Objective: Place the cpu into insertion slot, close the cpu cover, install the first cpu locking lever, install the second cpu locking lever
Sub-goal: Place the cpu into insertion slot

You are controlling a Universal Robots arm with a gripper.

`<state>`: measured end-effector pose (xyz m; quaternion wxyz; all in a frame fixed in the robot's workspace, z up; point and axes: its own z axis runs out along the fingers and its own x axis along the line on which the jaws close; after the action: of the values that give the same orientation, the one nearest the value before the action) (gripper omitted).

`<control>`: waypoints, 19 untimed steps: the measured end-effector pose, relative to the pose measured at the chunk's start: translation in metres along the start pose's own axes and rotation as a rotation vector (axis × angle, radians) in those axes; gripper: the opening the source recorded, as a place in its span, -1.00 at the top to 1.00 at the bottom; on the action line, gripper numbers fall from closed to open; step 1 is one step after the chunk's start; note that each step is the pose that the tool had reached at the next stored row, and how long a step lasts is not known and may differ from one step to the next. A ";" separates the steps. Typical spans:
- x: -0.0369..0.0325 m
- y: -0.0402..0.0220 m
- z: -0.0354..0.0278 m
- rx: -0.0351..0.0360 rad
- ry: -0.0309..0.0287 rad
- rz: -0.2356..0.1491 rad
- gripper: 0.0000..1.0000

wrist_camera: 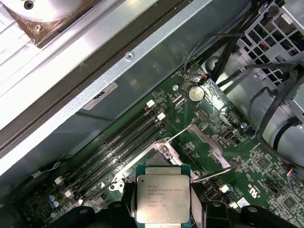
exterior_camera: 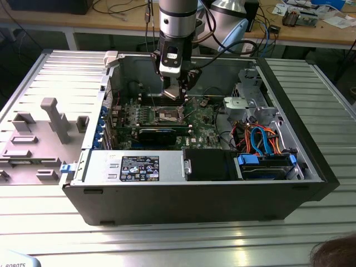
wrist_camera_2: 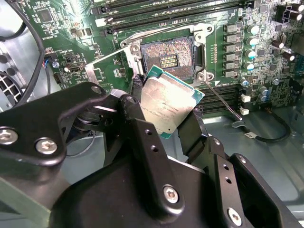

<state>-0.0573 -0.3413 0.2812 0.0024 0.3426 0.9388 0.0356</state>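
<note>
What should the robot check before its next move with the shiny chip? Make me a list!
1. Grip: ok, the gripper is shut on the cpu.
2. The insertion slot is uncovered: ok.
3. The cpu cover is swung aside: ok.
4. The cpu sits square with the slot: cannot tell.
5. The slot's contacts are unbent: cannot tell.

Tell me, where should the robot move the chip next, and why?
Probably lower the cpu gently toward the insertion slot: the fingers grip it by its edges, and it hangs close to the open slot, not yet seated.
</note>
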 end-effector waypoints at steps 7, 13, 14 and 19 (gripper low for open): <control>0.0000 0.0000 0.0005 -0.0002 -0.0007 0.010 -0.09; 0.0000 -0.0001 0.0008 -0.0003 -0.0012 0.017 -0.09; 0.0000 0.0000 0.0009 -0.0004 -0.0012 0.018 -0.09; 0.0000 -0.0001 0.0012 -0.0004 -0.0016 0.024 -0.09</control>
<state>-0.0573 -0.3413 0.2800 0.0028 0.3536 0.9347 0.0355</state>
